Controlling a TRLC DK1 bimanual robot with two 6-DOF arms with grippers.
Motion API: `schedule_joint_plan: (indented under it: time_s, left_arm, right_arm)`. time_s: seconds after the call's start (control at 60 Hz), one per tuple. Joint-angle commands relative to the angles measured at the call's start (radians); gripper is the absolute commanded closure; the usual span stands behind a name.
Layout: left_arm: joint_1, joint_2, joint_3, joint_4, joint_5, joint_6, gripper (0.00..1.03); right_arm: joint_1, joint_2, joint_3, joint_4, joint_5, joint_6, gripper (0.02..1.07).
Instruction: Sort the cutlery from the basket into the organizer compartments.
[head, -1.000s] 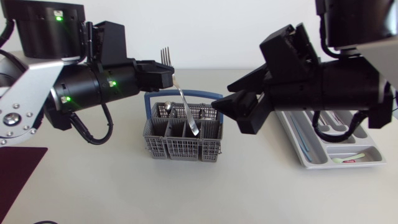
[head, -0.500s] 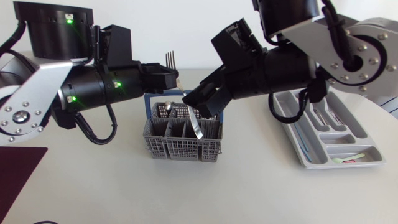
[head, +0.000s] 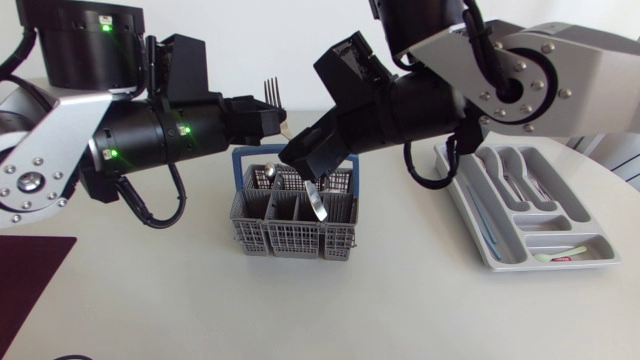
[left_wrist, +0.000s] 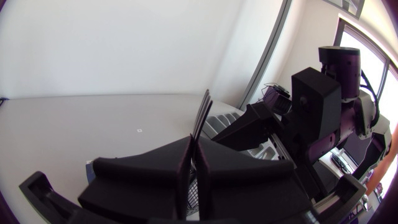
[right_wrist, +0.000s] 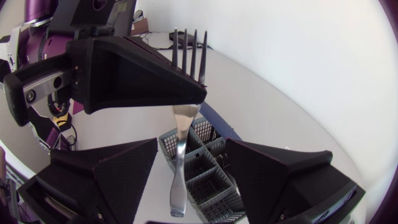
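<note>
Right above the grey basket (head: 290, 238), the left gripper (head: 272, 122) is pinching a fork (right_wrist: 179, 149) just below the tines, with the tines up and the handle dangling. The right gripper (head: 308, 165) has its fingers spread wide either side of the handle, not touching. The organizer (head: 520, 243) sits well off to the right.

A pale grey table (head: 400, 300) is stretching across the head view, its surface showing matte and plain. At its near left corner a dark maroon flat sheet (head: 28, 280), perhaps a mat, is lying flat, with the view's edge cutting part of it off.
</note>
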Motion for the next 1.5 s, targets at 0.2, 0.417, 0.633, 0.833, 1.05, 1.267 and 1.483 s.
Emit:
schedule_joint_plan:
  time_s: [0.2,0.417,0.633,0.833,1.05,1.267,1.483]
  left_arm:
    - [0.003,0.01,0.025,0.011,0.015,-0.036,1.0]
    - [0.002,0.012,0.029,0.014,0.013,-0.036,1.0]
    - [0.005,0.018,0.031,0.017,0.013,-0.038,1.0]
    - [0.011,0.015,0.034,0.023,0.01,-0.052,0.82]
    - [0.025,-0.006,0.04,0.023,0.007,-0.053,0.57]
    - [0.114,-0.08,0.077,0.01,-0.001,-0.038,0.49]
    - [0.209,-0.161,0.094,-0.036,-0.008,0.053,0.49]
  right_arm:
    - [0.006,0.016,0.014,0.022,0.02,0.023,0.57]
    - [0.006,0.007,0.006,0.023,0.02,0.023,0.74]
    - [0.015,0.005,-0.006,0.022,0.017,0.02,0.98]
    - [0.02,0.001,-0.01,0.016,0.015,0.019,1.01]
    - [0.018,-0.016,-0.026,0.006,0.011,0.017,1.01]
    - [-0.017,-0.067,-0.05,-0.032,0.008,0.005,1.01]
    - [-0.143,-0.19,-0.089,-0.106,0.008,-0.021,1.01]
